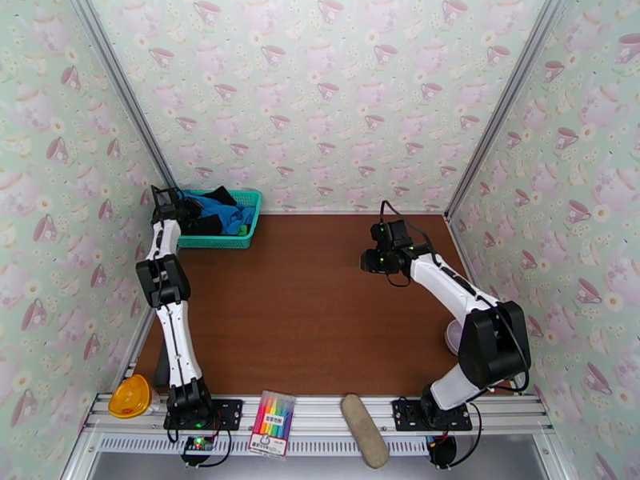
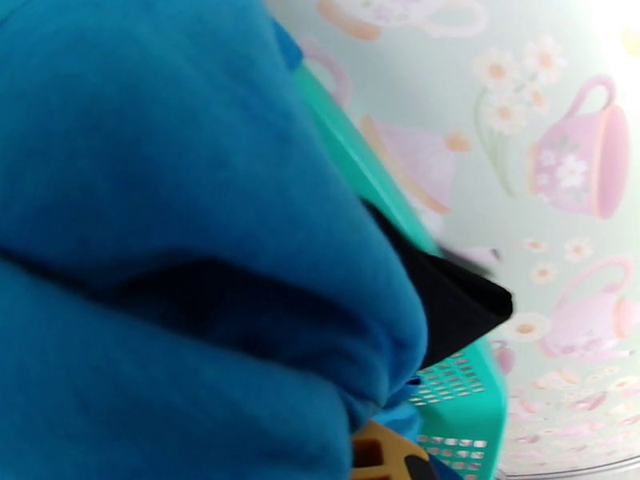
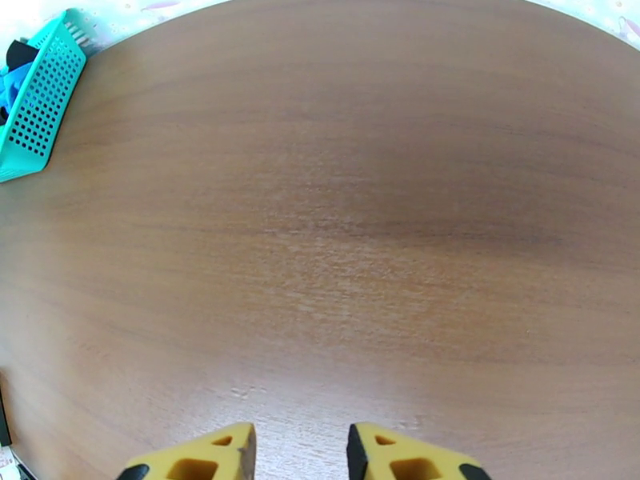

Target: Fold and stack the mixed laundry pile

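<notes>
The left gripper (image 1: 190, 210) was down inside the basket (image 1: 240, 240) at its left end, closed right down, with what looked like a fold of the blue garment (image 2: 160, 194) caught in it. That cloth bulged against the wrist camera and hid most of the jaws. The black garment (image 2: 456, 302) lay just beside the blue one, draped over the basket's rim. Both were in the basket, bunched together.

The right gripper (image 3: 300, 450) hung well to the right of the basket, over bare bench (image 1: 320, 314). It was partly open and held nothing.

To do this pick well, the lift should probably go straight up and slowly, so the blue cloth slides free of the black one and does not drag it out. The light basket might ride up too, so watch its rim. Once clear, carry the garment right of the basket to the open bench, where the free gripper could take a second corner and spread it.
</notes>
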Tool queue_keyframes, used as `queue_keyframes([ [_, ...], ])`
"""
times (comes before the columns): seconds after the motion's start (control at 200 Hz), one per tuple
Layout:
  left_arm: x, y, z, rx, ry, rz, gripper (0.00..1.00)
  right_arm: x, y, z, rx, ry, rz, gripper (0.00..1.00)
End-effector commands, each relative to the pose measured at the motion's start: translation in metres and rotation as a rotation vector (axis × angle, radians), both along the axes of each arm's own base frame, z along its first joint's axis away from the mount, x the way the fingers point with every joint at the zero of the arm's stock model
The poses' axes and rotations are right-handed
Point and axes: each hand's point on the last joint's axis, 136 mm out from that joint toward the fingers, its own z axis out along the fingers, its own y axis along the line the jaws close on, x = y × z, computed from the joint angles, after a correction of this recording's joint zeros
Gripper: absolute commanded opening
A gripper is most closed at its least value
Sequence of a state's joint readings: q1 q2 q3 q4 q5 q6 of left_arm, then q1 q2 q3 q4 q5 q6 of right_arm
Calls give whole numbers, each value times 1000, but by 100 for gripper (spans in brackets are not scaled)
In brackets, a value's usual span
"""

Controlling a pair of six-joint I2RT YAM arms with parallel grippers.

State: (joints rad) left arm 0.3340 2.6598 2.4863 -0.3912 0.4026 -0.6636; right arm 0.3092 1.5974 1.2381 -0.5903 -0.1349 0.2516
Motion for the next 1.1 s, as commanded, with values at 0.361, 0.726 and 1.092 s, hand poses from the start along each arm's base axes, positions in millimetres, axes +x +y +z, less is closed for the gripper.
queue_keyframes([
  [0.361,-82,-108,314,134,-485,-224,0,-44,15,85,211,-275,89,50],
  [0.726,-127,-162,388,221,-594,-264,0,-77,35,140,450,-428,184,63],
  [1.092,-77,-125,338,272,-507,-199,0,-82,25,124,397,-401,149,64],
])
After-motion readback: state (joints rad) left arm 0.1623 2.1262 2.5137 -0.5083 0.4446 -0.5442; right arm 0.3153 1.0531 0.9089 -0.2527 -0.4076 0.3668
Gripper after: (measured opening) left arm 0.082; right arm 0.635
